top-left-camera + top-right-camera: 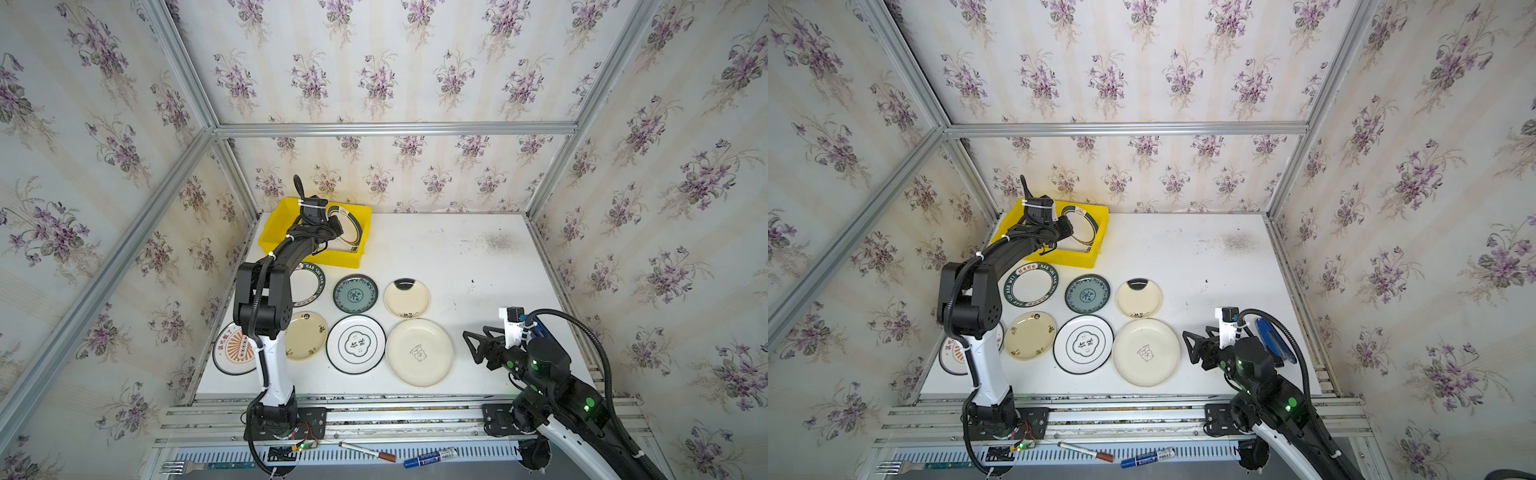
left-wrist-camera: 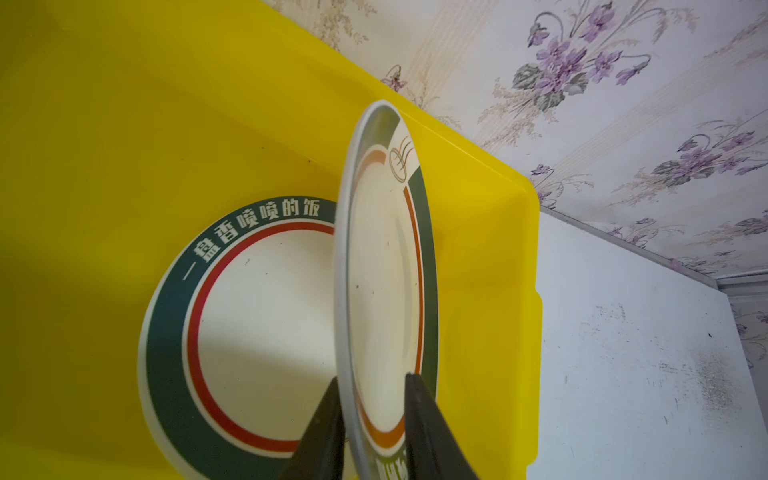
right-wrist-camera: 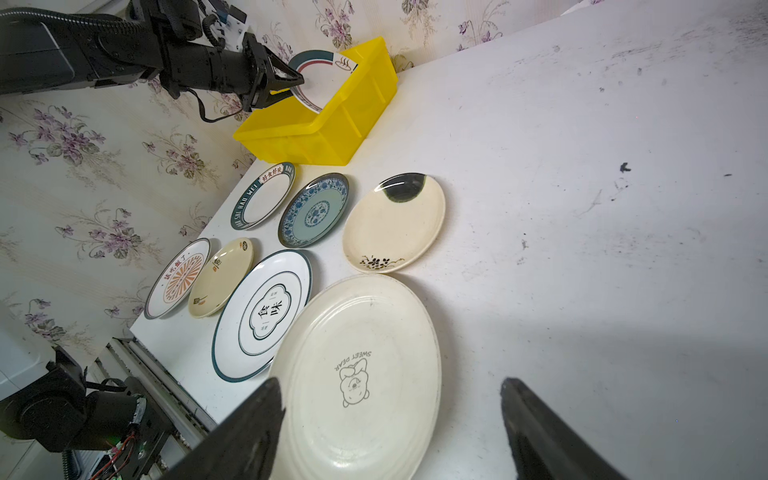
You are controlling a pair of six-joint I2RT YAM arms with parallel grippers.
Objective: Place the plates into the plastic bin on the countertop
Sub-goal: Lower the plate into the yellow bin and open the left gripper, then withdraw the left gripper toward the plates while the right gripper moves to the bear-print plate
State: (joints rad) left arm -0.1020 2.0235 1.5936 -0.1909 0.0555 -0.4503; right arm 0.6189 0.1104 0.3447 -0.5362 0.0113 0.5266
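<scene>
L hand (image 2: 371,379) is inside the yellow bin (image 2: 124,124). Fingers are narrow w/ a green-rimmed plate (image 2: 386,270) tilted up on edge btwn them, tbh I can't tell if it's actually pinched. A second plate (image 2: 257,324) lies flat on the bin floor right under that hand. R hand (image 3: 390,381) is spread wide, holding nothing, w/ the big cream plate (image 3: 361,332) just ahead of its tips on the bench (image 3: 582,208).

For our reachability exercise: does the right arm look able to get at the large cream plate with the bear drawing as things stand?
Probably yes. The right pincer stands open just beside the large cream plate, facing it, with only bare countertop between; no other plate or arm blocks the way.
</scene>
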